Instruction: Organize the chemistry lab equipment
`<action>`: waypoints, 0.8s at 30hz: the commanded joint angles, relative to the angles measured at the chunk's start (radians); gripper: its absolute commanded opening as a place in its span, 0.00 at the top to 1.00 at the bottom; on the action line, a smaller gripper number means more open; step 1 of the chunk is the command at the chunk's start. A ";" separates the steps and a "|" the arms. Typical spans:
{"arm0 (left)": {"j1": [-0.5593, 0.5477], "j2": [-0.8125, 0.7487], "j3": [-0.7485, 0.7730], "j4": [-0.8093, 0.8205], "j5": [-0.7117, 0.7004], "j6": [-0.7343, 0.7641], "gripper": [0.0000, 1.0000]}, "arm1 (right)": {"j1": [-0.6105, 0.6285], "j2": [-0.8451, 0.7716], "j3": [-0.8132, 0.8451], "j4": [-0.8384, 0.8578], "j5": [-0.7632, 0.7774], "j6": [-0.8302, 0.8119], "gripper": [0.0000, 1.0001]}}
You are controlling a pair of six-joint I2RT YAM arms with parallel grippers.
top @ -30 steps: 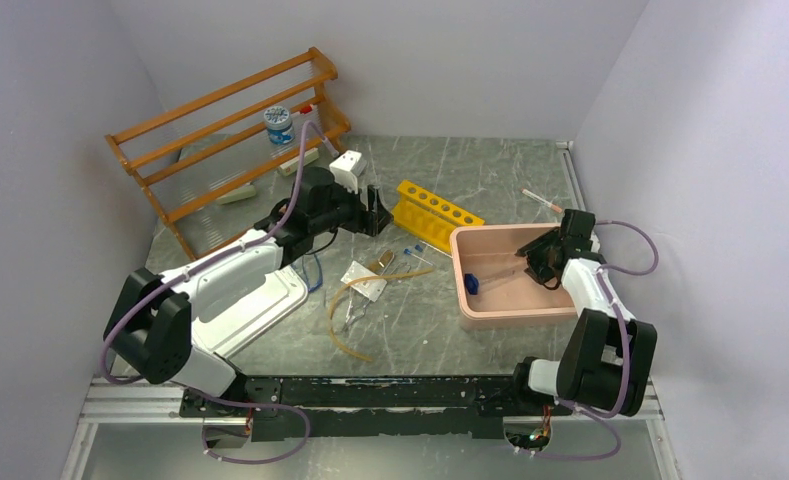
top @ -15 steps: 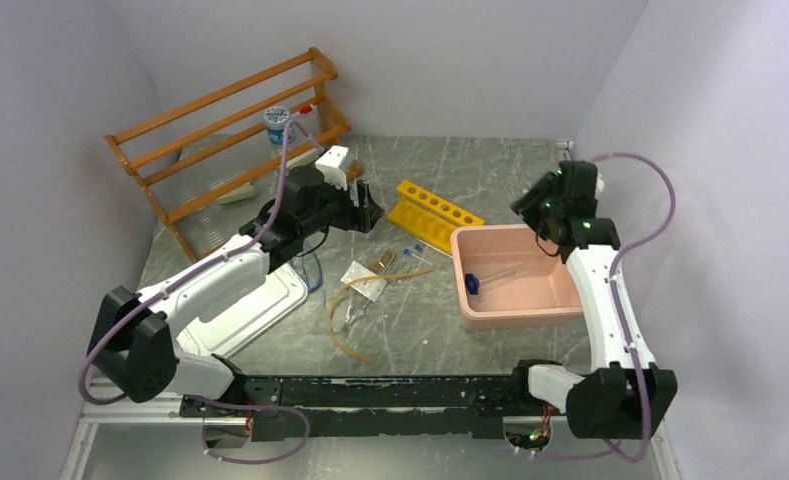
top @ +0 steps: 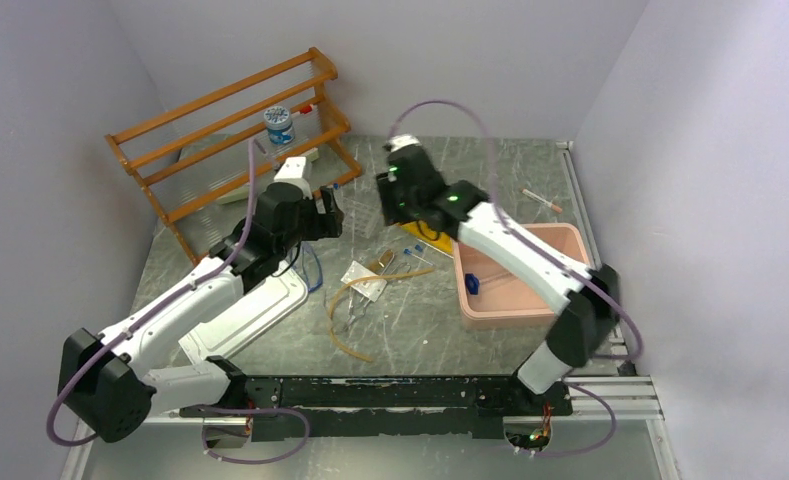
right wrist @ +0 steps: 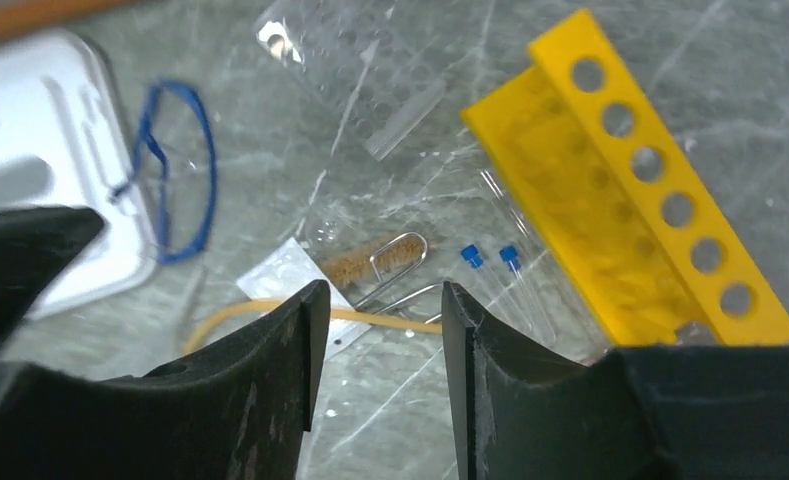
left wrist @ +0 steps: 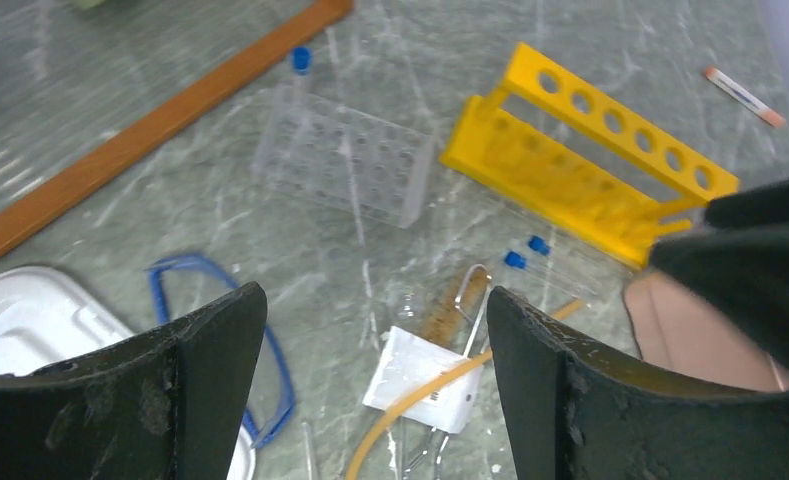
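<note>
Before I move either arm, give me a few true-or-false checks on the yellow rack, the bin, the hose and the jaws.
1. The yellow test tube rack has tubes standing in it. False: its visible holes are empty.
2. Two blue-capped tubes lie on the table beside that rack. True.
3. The pink bin is empty. False: a small blue item lies inside.
4. The left arm's jaws stand open, holding nothing. True.
5. The tan hose is in the bin. False: it lies on the table, crossing the white packet.
</note>
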 commanded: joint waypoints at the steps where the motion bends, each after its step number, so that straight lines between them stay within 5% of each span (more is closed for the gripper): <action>1: 0.020 -0.060 -0.029 -0.054 -0.182 -0.073 0.15 | 0.084 0.176 0.072 -0.050 0.183 -0.220 0.55; 8: 0.031 -0.109 -0.013 -0.187 -0.446 -0.157 0.12 | 0.078 0.403 0.126 -0.073 0.225 -0.289 0.56; 16: 0.036 -0.090 0.002 -0.163 -0.413 -0.120 0.12 | 0.061 0.520 0.142 -0.043 0.385 -0.408 0.49; 24: 0.038 -0.031 0.036 -0.134 -0.415 -0.063 0.15 | 0.028 0.570 0.145 -0.026 0.266 -0.551 0.46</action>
